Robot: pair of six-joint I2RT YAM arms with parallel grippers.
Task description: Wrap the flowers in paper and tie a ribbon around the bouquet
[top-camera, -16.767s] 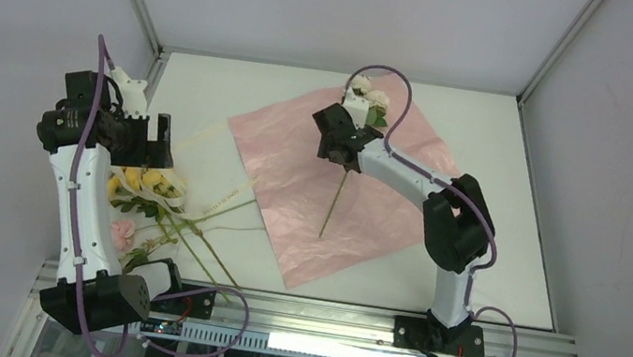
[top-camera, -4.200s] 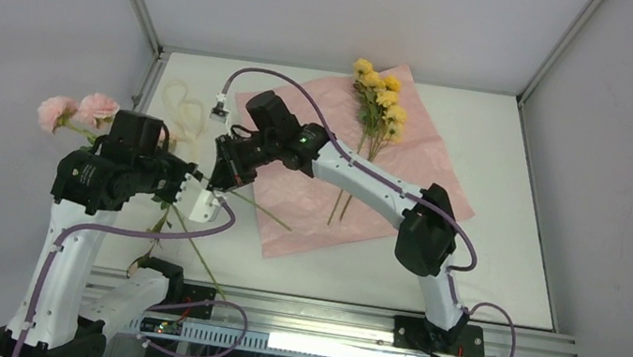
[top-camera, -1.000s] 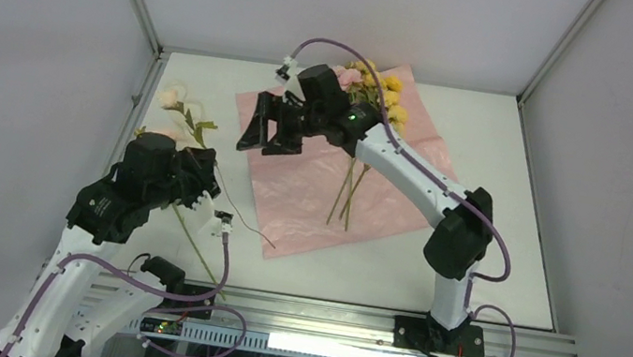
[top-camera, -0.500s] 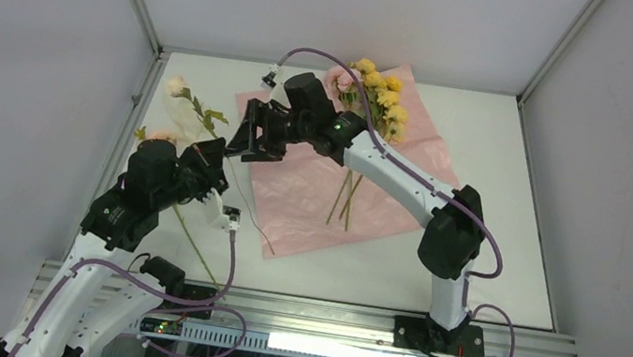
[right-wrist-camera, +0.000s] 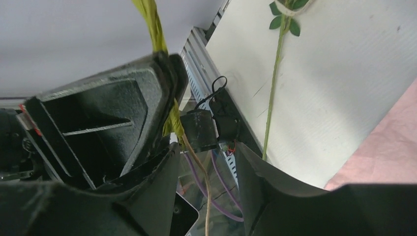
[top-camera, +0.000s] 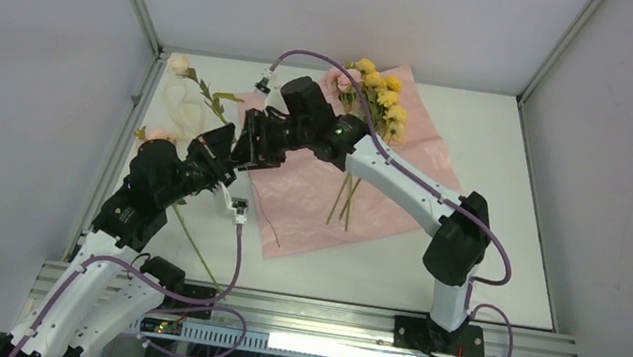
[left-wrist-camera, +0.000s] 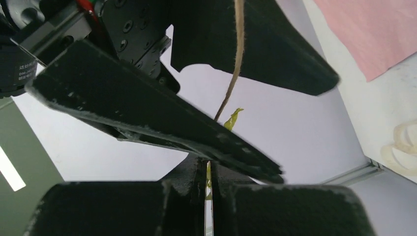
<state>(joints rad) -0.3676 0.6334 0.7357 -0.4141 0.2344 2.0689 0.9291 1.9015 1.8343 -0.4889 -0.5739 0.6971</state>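
Two arms share the scene. At the near left of the tabletop [top-camera: 497,215] one loose flower [top-camera: 191,253] lies with its thin stem pointing to the near edge, its far part hidden under the left arm [top-camera: 133,208]. That arm's jaws are shut tight on the stem of a single held flower [left-wrist-camera: 208,173], raised off the tabletop. The right arm [top-camera: 406,187] reaches across from the right side, and its jaws stand apart with the same stem running between them, just beside the left jaws – the two pairs nearly nose to nose. Small white print on the right arm's black body is too small to read.

Past them lies one sheet of paper [top-camera: 318,203], pink side up, in the middle of the tabletop; the right arm crosses above it and hides part of its left side.

Towards the far left corner sits one ribbon [top-camera: 182,104] in loose cream loops, with the held flower's pale bloom above it.

The flowers [top-camera: 383,99] – a yellow bunch with one pink bloom – lie on the paper's far corner, stems pointing to the near edge.
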